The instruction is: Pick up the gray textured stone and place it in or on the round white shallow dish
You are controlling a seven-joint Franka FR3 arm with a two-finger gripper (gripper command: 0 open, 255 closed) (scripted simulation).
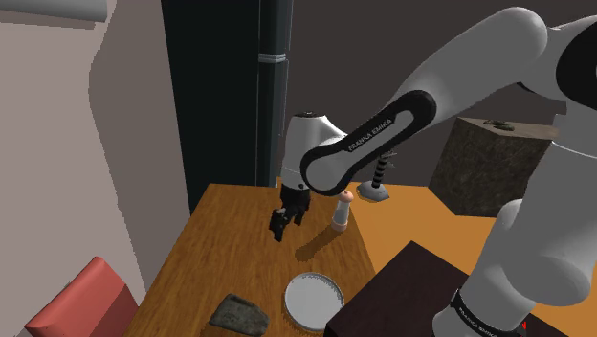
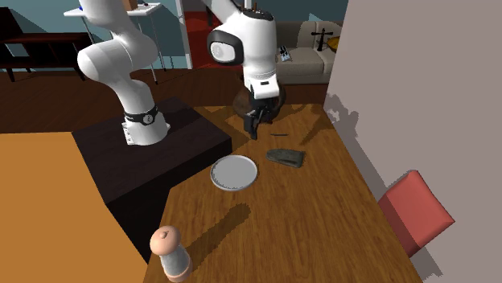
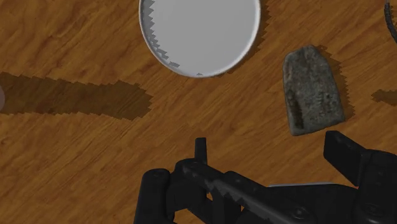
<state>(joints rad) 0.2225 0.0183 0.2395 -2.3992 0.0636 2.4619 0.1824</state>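
Note:
The gray textured stone lies flat on the wooden table. The round white shallow dish sits beside it with a small gap between them. My black gripper hangs above the table, away from both and off the stone's near end. Its fingers stand apart, open, with nothing between them. The stone shows just beyond the one fingertip.
A tan bottle-shaped grinder stands on the table past the dish. A red chair sits at the table's edge. My dark stand borders the table by the dish. A wall runs along one side.

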